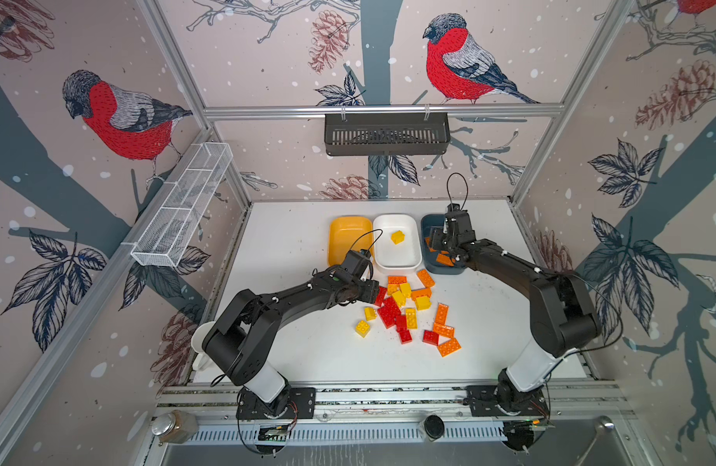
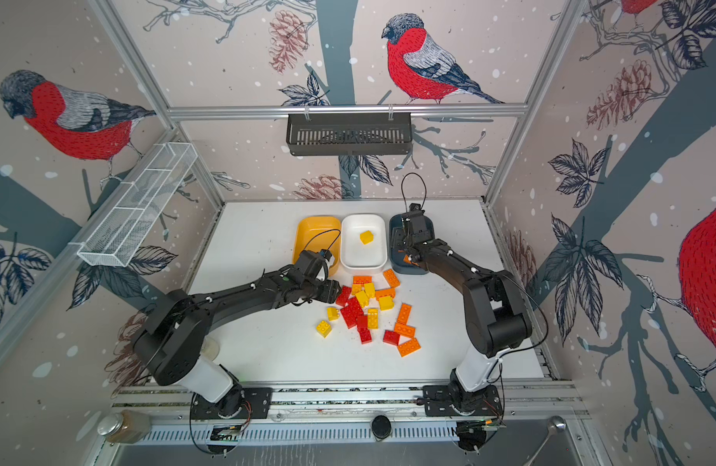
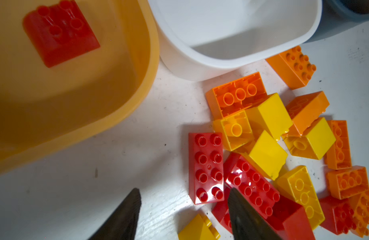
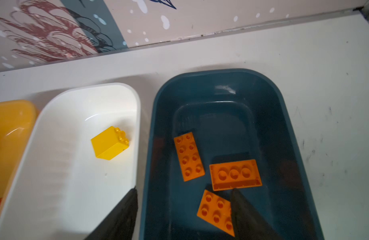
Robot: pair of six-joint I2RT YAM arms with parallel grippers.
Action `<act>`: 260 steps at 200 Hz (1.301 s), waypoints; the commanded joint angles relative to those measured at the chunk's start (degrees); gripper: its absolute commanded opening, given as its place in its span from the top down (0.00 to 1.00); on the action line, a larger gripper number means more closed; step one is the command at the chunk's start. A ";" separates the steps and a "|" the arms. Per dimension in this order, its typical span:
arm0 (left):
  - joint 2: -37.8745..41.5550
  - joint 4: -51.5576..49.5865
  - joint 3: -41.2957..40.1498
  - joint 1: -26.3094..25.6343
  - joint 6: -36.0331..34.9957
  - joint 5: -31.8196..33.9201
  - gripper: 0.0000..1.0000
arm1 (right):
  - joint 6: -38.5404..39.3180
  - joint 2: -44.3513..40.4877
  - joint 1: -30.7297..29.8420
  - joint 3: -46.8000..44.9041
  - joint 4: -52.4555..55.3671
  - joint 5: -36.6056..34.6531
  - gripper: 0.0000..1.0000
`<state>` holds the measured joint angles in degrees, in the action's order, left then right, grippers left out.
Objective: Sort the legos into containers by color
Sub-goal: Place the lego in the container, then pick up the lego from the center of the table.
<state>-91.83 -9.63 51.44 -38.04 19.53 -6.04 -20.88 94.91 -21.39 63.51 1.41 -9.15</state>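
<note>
The left gripper [image 3: 183,207], jaws apart and empty, has the long red brick [image 3: 206,168] straight ahead, its long axis pointing away and its near end between the jaws. The right gripper [image 4: 183,209] hangs open and empty over the blue tray [image 4: 164,124], well apart from that brick.

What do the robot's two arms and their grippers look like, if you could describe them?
The left arm and right arm are matte black with bulky rounded joints and white base segments. A thin black cable loops above each wrist. The left gripper and right gripper have dark, tapered fingers.
</note>
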 commanded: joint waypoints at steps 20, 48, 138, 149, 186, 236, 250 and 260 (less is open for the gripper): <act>-3.53 0.31 1.86 -0.53 -0.58 -4.06 0.38 | -0.36 -9.81 -2.09 -6.48 -5.88 -3.46 0.01; -6.21 0.17 3.19 -1.80 -1.02 -2.74 0.39 | -2.41 -17.45 -1.75 -13.76 -11.40 -7.10 0.01; -14.68 -4.29 9.90 -4.52 -1.19 4.67 0.61 | -5.44 -27.51 4.56 -21.86 -7.83 -0.90 0.01; -15.17 -4.32 10.21 -4.58 -0.89 5.06 0.63 | -6.25 -28.04 4.60 -22.74 -8.17 -0.89 0.01; -17.10 -5.93 11.63 -5.22 -1.15 6.72 0.63 | -6.51 -28.95 5.00 -23.60 -7.66 0.39 0.01; -10.85 -5.96 11.11 -6.08 -0.12 11.85 0.78 | -4.70 -28.75 3.79 -23.88 -6.24 5.54 0.01; -6.94 -5.03 11.12 -6.08 0.46 13.18 0.80 | -3.65 -28.34 2.37 -23.87 -6.22 7.36 0.01; -4.52 -4.49 11.13 -5.96 1.37 14.78 0.81 | -1.87 -28.14 0.24 -24.08 -6.46 8.27 0.01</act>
<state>-101.10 -14.81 62.50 -44.10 19.31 4.71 -25.96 66.46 -18.28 39.66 -4.80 -4.93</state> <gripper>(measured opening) 0.357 0.991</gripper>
